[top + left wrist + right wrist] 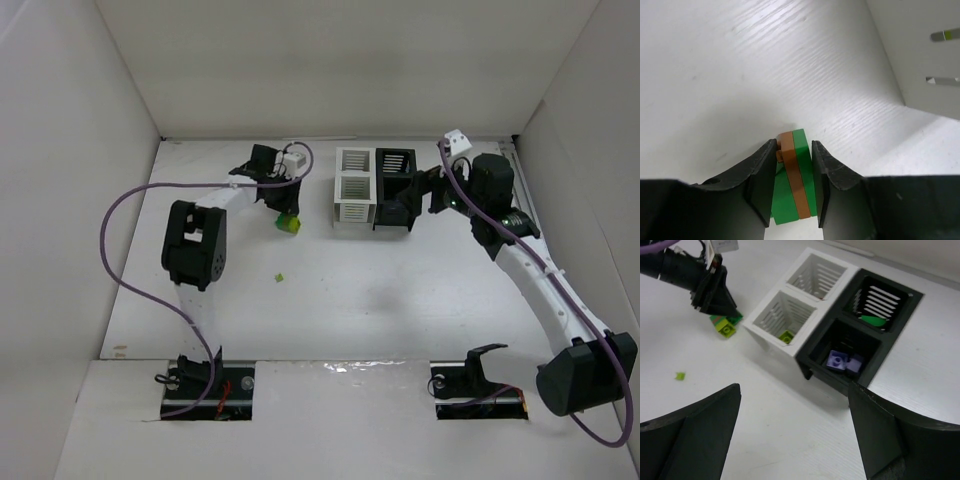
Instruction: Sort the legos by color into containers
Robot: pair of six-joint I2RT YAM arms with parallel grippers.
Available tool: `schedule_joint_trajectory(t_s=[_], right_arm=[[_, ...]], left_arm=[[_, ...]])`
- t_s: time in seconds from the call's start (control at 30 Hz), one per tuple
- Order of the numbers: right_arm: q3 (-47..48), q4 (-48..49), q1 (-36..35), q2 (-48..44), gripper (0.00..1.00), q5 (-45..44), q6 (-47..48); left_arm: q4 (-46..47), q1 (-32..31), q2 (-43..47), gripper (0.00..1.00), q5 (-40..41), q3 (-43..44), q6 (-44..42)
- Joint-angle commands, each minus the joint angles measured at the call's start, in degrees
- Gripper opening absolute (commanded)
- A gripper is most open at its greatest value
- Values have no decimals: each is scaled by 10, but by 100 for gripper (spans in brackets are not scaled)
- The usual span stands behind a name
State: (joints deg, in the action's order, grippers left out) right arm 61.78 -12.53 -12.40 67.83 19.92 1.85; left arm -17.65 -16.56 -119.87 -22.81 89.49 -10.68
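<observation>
My left gripper is down at the table left of the bins, shut on a lego stack of green, orange-brown and green layers. From the right wrist view this stack has a yellow-green brick at its end; it also shows from above. The containers stand as a square block. The near white bin holds a yellow-green lego. The near black bin holds lavender legos. The far black bin holds a green lego. My right gripper is open and empty beside the black bins.
A tiny yellow-green lego piece lies loose on the table in front of the left gripper. The far white bin looks empty. White walls enclose the table on the left, back and right.
</observation>
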Motion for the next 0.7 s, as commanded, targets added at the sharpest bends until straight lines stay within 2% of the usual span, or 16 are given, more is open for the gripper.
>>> schedule_joint_trajectory(t_s=[0.0,0.1,0.23,0.47,0.67], right_arm=[[12,1,-26,7,92,62,-48],[18,16,-62,13,92,62,-98],[39,54,-100,47,92,43,-162],[89,80,-142,134,92,57,-235],[192,110,-132,226,93,112,-321]], left_arm=[[92,27,108,10,-47,-54,66],[152,28,177,2,-40,-102,104],[237,28,240,0,-1,-131,135],[266,4,288,0,36,-131,155],[294,-3,328,0,65,-164,187]])
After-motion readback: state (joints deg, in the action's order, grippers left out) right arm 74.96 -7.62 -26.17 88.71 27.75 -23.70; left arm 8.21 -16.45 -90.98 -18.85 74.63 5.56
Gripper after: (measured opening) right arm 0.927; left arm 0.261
